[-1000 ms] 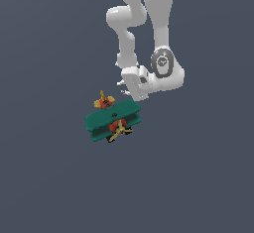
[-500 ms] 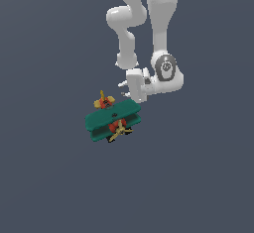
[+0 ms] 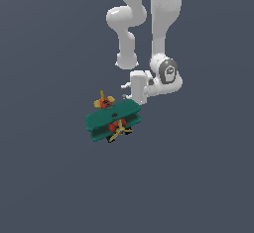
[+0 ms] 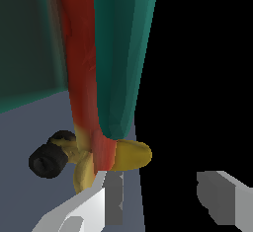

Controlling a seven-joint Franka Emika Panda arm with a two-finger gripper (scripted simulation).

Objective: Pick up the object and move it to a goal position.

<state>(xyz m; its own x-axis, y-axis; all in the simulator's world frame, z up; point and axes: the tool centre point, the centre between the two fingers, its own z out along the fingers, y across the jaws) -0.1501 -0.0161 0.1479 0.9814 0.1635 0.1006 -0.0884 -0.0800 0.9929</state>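
Teal-green wings mark the toy biplane on the flat grey counter, where it sits near the middle of the exterior view, just beside and below the arm's wrist. Over the last second our hand has swung lower and closer, so that its white body now comes down right at the upper wing's edge on the exterior view's right; a moment ago it hung higher and tilted further away. The plane itself has not shifted. We take this as the end of the approach, with the grasp not yet made. In the wrist view the fingers stand apart, one just beside the red body and yellow tip of the toy, the other well clear on the far side, so we read the hand as open and holding nothing. As for heading, the fuselage runs from the yellow tail, further from the camera in the exterior view, to the yellow propeller nearer to it, while the wings, the longer span, lie across that line, from the exterior view's left to its right and slightly tilted. We cannot tell whether a fingertip already touches the toy. No goal marker shows in either view.
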